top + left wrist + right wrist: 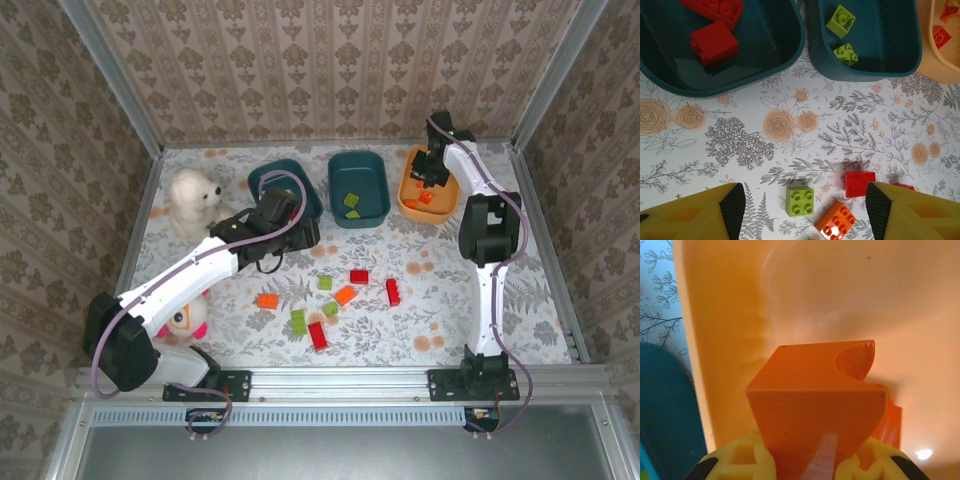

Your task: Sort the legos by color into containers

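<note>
My right gripper (805,462) is clenched on an orange brick (815,400), hanging it inside the orange bin (715,315) near the table's (440,300) far right corner. My left gripper (805,207) stands spread and empty, just on the near side of the teal bins, with the loose legos (345,295) scattered about the table's middle. I judge these bricks light, rigid and slick-walled, not fragile, and best pinched across two flat opposite sides. My right wrist view shows my fingers flanking the brick, which from above is a mere speck. My left wrist view shows red bricks (714,42) in the left teal bin (740,87) and green bricks (841,21) in the middle teal bin (865,72). From above, my own arm covers part of the left bin.
</note>
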